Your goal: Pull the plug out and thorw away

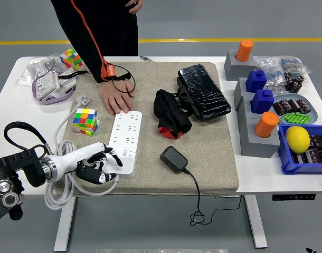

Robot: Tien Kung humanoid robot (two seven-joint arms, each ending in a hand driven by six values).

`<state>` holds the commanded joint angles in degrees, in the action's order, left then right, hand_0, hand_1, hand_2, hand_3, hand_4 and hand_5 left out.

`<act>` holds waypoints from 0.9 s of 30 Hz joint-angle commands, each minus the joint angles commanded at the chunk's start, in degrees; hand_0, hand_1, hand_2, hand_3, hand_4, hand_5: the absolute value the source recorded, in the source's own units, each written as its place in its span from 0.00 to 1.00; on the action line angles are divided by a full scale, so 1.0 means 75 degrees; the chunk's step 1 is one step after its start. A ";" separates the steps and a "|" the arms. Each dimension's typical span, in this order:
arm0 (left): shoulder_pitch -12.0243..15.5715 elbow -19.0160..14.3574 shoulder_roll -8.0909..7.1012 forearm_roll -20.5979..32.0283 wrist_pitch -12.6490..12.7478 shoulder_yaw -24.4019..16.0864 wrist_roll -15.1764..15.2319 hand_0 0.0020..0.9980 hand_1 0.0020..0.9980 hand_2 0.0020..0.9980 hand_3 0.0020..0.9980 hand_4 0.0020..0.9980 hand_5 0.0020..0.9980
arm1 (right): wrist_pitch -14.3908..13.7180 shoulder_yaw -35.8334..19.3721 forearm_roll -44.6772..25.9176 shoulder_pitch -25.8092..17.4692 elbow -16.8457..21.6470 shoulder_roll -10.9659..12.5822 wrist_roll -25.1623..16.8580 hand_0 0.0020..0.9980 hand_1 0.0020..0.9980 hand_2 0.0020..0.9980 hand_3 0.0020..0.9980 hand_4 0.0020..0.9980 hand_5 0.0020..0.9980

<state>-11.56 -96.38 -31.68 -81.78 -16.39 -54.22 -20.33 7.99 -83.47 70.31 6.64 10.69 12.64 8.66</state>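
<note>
Head view: left robot hand [97, 164] sits at the near end of the white power strip [124, 142], at about 8 o'clock on the beige mat [214, 153], fingers curled loosely with nothing gripped between them as far as I can see. Black plug adapter [173, 158] lies on the mat just off the strip's 4 o'clock side, clear of the sockets, its cord [198, 195] trailing over the desk [8, 95] edge toward 6 o'clock. Judgement: plug is already out; discarding remains. A person's hand [116, 97] presses flat at the strip's far end, at 12 o'clock from it, presumably to pin the strip against a pull. The strip's white cable [63, 184] loops beside the robot hand. Right robot hand out of frame.
</note>
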 joint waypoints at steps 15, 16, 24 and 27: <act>-0.0001 0.0040 -0.0011 0.0009 -0.0065 0.0079 -0.0203 0.06 0.06 0.14 0.87 0.61 0.00 | -0.0004 0.0012 -0.0009 -0.0015 0.0003 -0.0013 -0.0001 0.64 0.68 0.68 0.60 1.00 0.47; 0.0006 0.0059 -0.0007 0.0006 -0.0080 0.0084 -0.0223 0.06 0.06 0.14 0.87 0.61 0.00 | -0.0005 0.0001 -0.0008 -0.0015 0.0004 -0.0015 -0.0001 0.64 0.68 0.68 0.60 1.00 0.47; 0.0026 0.0077 -0.0018 0.0030 -0.0157 0.0056 -0.0308 0.06 0.06 0.14 0.85 0.62 0.00 | 0.0000 -0.0049 0.0026 -0.0039 -0.0006 -0.0027 0.0002 0.64 0.68 0.68 0.60 1.00 0.47; 0.0038 0.0074 -0.0023 0.0033 -0.0167 0.0046 -0.0308 0.06 0.06 0.14 0.84 0.62 0.00 | -0.0002 -0.0040 0.0014 -0.0036 0.0002 -0.0030 0.0000 0.64 0.68 0.68 0.60 1.00 0.47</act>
<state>-11.27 -95.83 -31.85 -81.53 -17.64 -53.88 -22.65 7.97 -83.76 70.41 6.37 10.71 12.42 8.66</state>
